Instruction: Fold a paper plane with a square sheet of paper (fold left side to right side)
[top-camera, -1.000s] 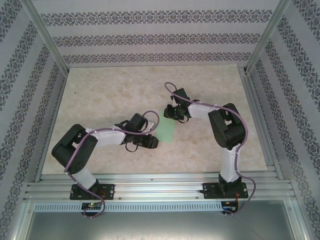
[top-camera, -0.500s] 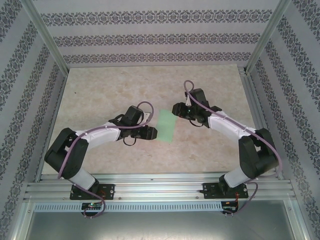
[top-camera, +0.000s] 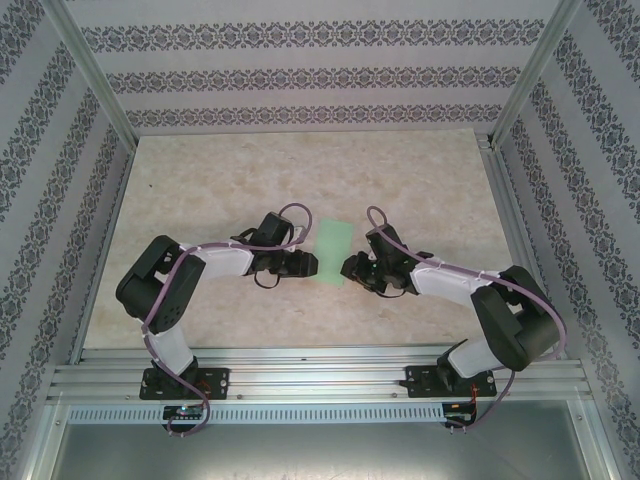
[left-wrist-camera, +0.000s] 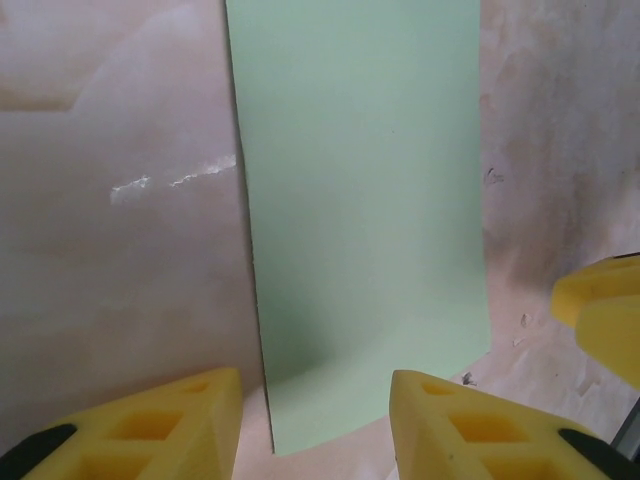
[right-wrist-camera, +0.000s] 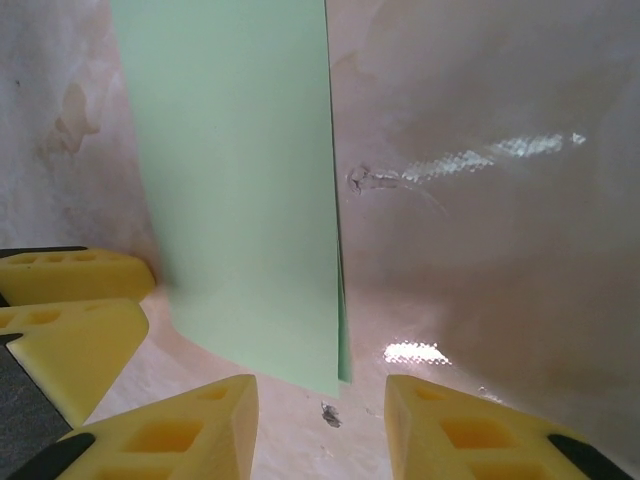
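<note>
From above, the green paper (top-camera: 336, 250) lies flat near the middle of the table (top-camera: 200, 180). It is a long thin strip that runs from 12 o'clock to 6 o'clock. The left gripper (top-camera: 306, 264) sits at the paper's 8 o'clock side, right by its edge. The right gripper (top-camera: 346, 268) sits at the 4 o'clock side, right by the other edge. From up here both grippers are small and dark, so I cannot tell how their fingers stand.

The wrist cameras show that part. In the left wrist view the two yellow fingers (left-wrist-camera: 140, 425) stand apart and squeeze nothing. The paper's near end lies on the table in the gap between them. A finger of the other gripper peeks in at 3 o'clock.

In the right wrist view the fingers stand apart too and hold nothing. The paper's near end stops just ahead of the gap. Here the right edge shows two layers, one on top of the other. The left gripper's fingers sit at 9 o'clock, just beside the paper.
</note>
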